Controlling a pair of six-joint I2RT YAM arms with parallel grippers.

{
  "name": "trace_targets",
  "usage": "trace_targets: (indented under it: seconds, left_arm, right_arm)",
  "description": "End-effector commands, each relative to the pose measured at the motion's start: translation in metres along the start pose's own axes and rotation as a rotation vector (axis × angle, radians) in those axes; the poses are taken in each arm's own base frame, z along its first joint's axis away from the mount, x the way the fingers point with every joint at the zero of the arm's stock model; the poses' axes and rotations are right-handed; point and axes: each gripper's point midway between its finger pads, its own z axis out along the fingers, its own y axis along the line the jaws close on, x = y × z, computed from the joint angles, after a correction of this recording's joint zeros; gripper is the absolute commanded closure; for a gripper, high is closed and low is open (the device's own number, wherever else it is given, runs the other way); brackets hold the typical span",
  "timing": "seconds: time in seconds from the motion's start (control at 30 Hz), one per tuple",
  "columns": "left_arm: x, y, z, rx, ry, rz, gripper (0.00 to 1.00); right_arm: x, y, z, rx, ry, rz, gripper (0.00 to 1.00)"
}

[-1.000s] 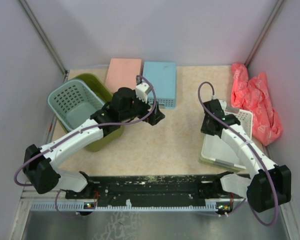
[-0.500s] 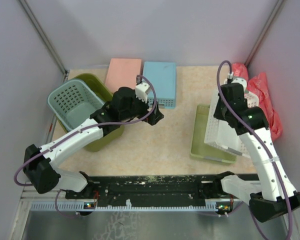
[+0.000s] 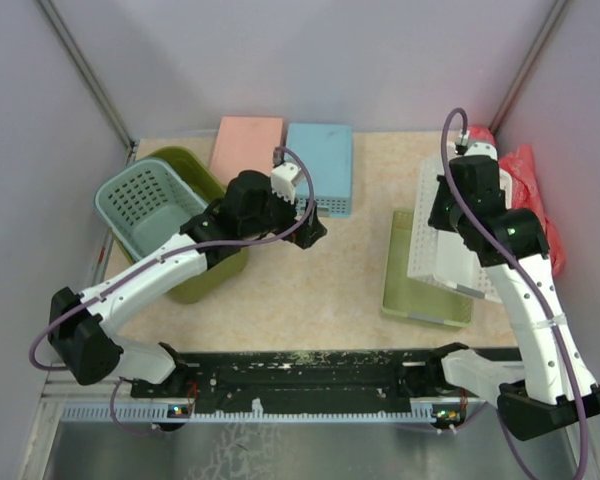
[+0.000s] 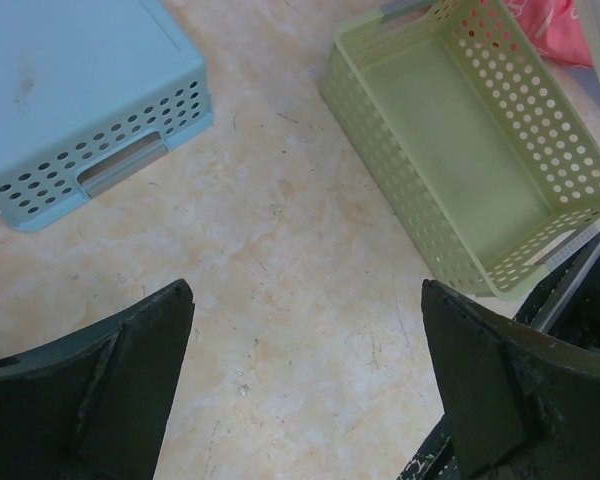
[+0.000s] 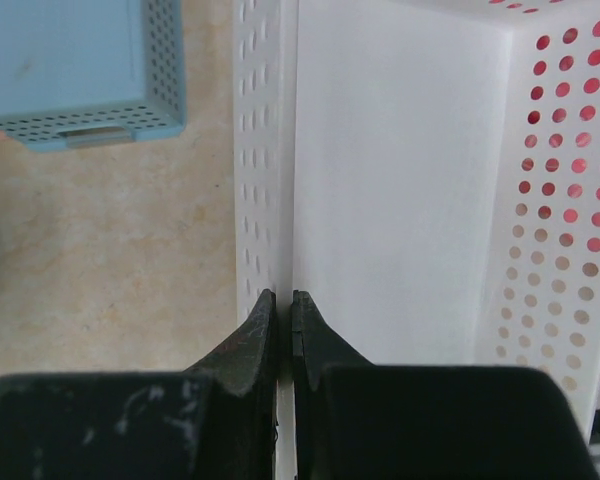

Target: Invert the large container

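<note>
The large olive-green basket stands upright at the far left, with a teal perforated basket nested tilted in it. My left forearm crosses over its near right corner. My left gripper is open and empty to the right of it, above bare tabletop. My right gripper is shut on the side wall of a white perforated basket, held up and tilted on its side at the right. In the right wrist view the jaws pinch that wall. Neither wrist view shows the olive-green basket.
A light-green perforated basket sits upright under the white one and shows in the left wrist view. A pink tray and a blue tray lie at the back. A red plastic bag lies by the right wall.
My right arm has lifted the white basket out of the light-green one, raised it and tipped it onto its side. My left arm has not moved.
</note>
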Motion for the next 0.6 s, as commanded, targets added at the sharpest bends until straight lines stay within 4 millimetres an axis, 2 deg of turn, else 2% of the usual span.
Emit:
trace_targets:
  seconds: [0.0,0.17,0.3,0.43,0.57]
  left_arm:
    - [-0.008,0.001,0.001,-0.001,-0.002,-0.026,0.01]
    - [-0.014,0.011,-0.005,-0.032,-0.015,-0.051,0.01]
    - [-0.022,0.044,-0.019,-0.115,-0.044,-0.105,0.00]
    - [-0.034,0.073,-0.041,-0.149,-0.089,-0.170,0.00]
    - [-0.045,0.081,-0.055,-0.173,-0.129,-0.167,0.00]
  right_arm:
    - [-0.048,0.035,-0.022,-0.195,-0.168,0.057,1.00]
    - [-0.062,0.081,-0.029,-0.435,-0.197,0.109,1.00]
    - [-0.074,0.122,-0.044,-0.669,-0.216,0.193,1.00]
    - [-0.082,0.151,-0.052,-0.851,-0.223,0.271,1.00]
    - [-0.079,0.177,-0.053,-1.020,-0.181,0.348,1.00]
